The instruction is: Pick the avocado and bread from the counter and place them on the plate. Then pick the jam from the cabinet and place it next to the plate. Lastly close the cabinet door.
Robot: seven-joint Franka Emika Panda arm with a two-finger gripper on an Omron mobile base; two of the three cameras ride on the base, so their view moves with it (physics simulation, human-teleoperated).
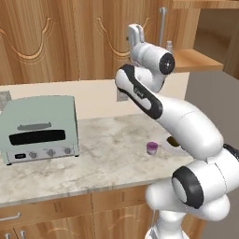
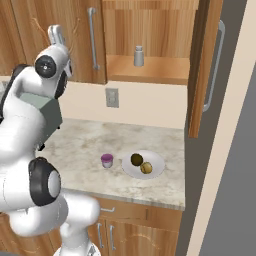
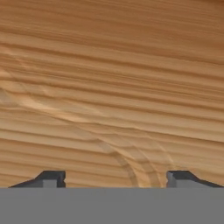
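Note:
The dark avocado (image 2: 136, 159) and the tan bread (image 2: 146, 168) lie side by side on the white plate (image 2: 158, 161) on the marbled counter (image 2: 80, 145). The purple jam (image 2: 107, 160) jar stands on the counter just left of the plate, and also shows as the jam (image 1: 152, 148) beside my arm. The cabinet (image 2: 150, 70) is open, its cabinet door (image 2: 201, 70) swung out to the right. My gripper (image 2: 56, 34) is raised high to the left, close to a carved wooden panel (image 3: 113, 87). In the hand view the gripper (image 3: 116, 177) is open with nothing between its fingertips.
A grey shaker bottle (image 2: 139, 56) stands on the cabinet shelf. A pale green toaster oven (image 1: 39, 128) sits at the counter's left. A wall outlet (image 2: 112, 98) is above the counter. Left of the open cabinet is a shut door with a bar handle (image 2: 92, 37).

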